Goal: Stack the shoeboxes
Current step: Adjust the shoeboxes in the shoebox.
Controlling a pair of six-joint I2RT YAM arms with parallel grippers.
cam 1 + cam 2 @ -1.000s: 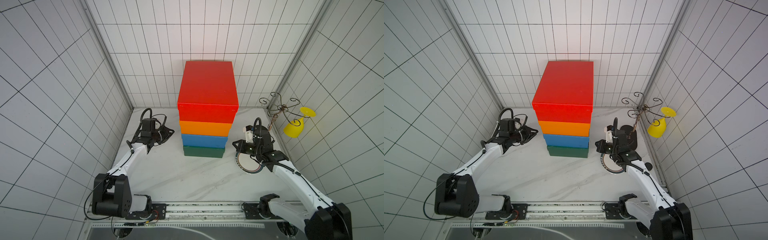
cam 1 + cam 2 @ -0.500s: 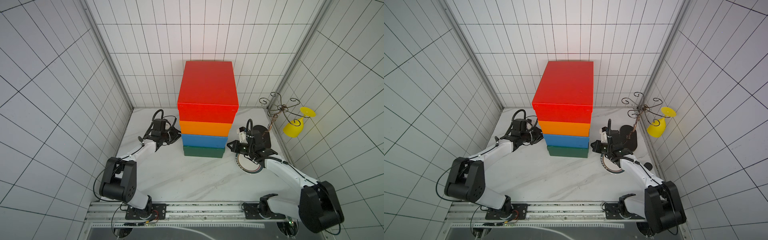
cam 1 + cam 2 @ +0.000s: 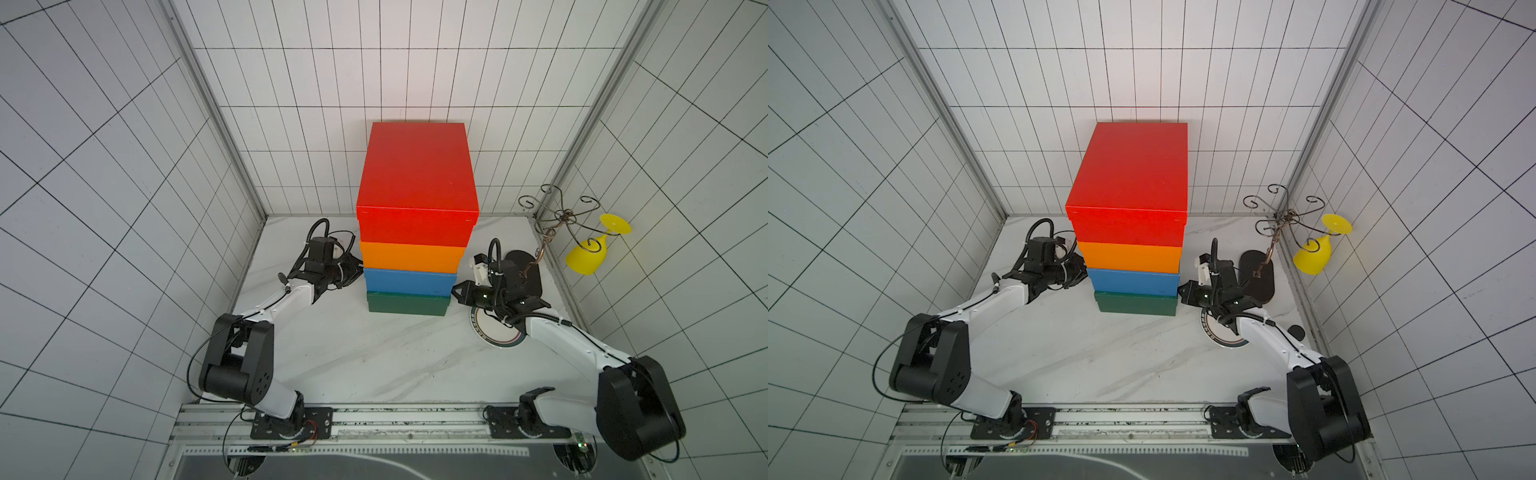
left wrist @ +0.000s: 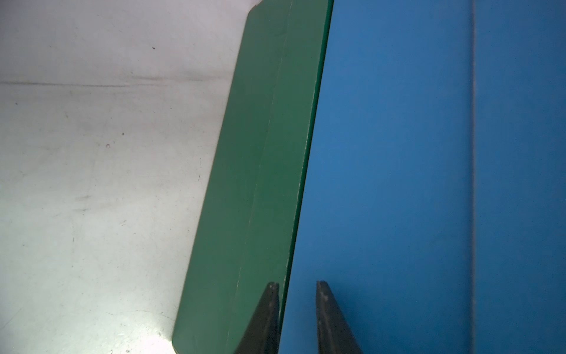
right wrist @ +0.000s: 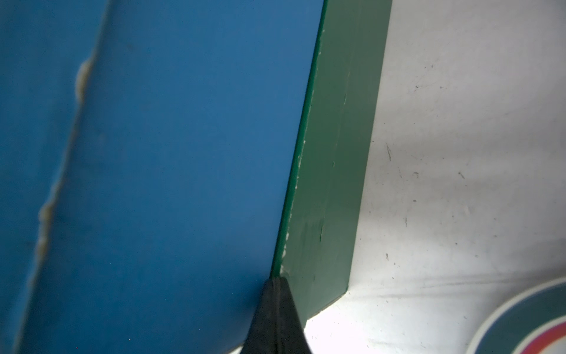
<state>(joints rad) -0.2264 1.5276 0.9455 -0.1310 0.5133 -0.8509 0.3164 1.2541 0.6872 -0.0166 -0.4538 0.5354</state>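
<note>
All four are looking stacked, green [image 3: 407, 305] sitting on the desk [image 3: 353, 353] at the back, then blue [image 3: 409, 281], orange [image 3: 411, 257], red [image 3: 417, 166]; I'm probably just squaring up, left claw [image 4: 295, 285] narrowly parted, right claw [image 5: 277, 280] closed empty, both at the blue/green seam.

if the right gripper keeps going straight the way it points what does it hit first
The seam where the blue box sits on the green box. The right gripper, shut, looks nearly touching it, though depth is unclear.
</note>
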